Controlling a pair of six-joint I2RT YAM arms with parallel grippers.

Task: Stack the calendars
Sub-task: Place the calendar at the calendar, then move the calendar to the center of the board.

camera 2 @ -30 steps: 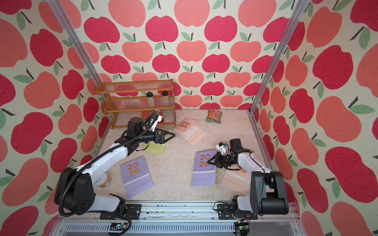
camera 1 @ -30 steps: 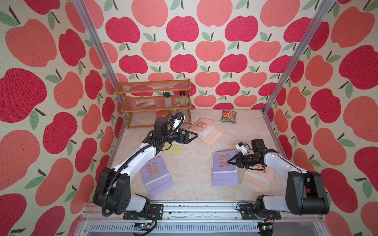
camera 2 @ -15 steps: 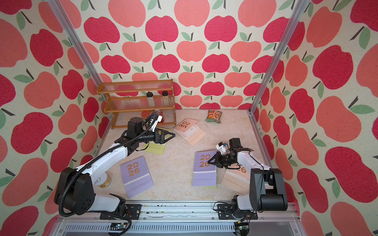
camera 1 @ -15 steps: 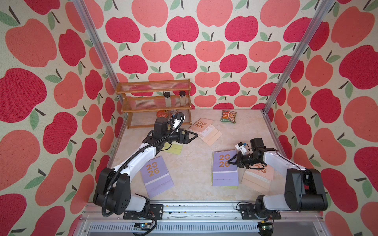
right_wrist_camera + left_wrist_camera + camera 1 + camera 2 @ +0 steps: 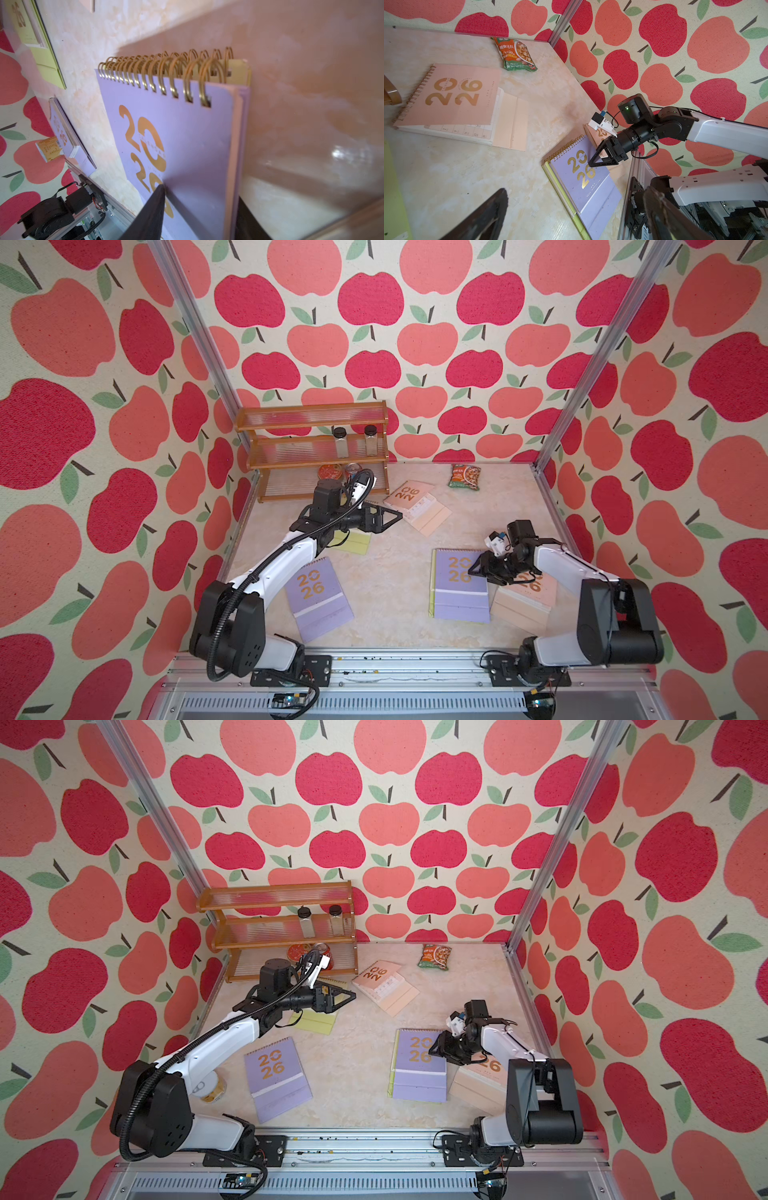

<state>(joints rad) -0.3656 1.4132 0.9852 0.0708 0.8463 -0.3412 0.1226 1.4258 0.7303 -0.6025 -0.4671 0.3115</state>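
**Calendars: clearing the right gripper (image 5: 473, 571) from the near-right pile**

**Location.** The pile lies near and right on the table (image 5: 390, 572). The top lilac calendar (image 5: 459, 587) rests flat on a yellow-green calendar (image 5: 432, 580), of which little more than a strip along the left edge shows. The spirals of both face far. A peach-pink calendar (image 5: 525, 599) lies just beside the pile on its right, slightly turned and partly under the right arm. Contact between them cannot be confirmed.

Remaining units:
- a second lilac calendar (image 5: 318, 597), near left
- a loose yellow-green calendar (image 5: 353, 541), under the left arm
- a far peach-pink calendar (image 5: 415, 506), before the rack (image 5: 316, 435)

The snack packet (image 5: 464, 477) at the far edge is not part of the job.

**Grippers.** The right gripper's fingers stand apart astride the right edge of the top lilac calendar. One fingertip (image 5: 154, 207) is over the gold numerals and the other is off the edge. No pinch is visible. The left gripper (image 5: 388, 517) hangs above the table between the loose yellow-green calendar and the far peach-pink calendar, fingers fully apart, holding nothing.

**Procedure (judged).** Two of six appear stacked.
1. Lift the upper finger clear first, so that it cannot drag the cover or push the top unit off its base.
2. Draw the right gripper off to the right.
3. Take the adjacent peach-pink calendar by an edge and lay it on the pile, spiral far
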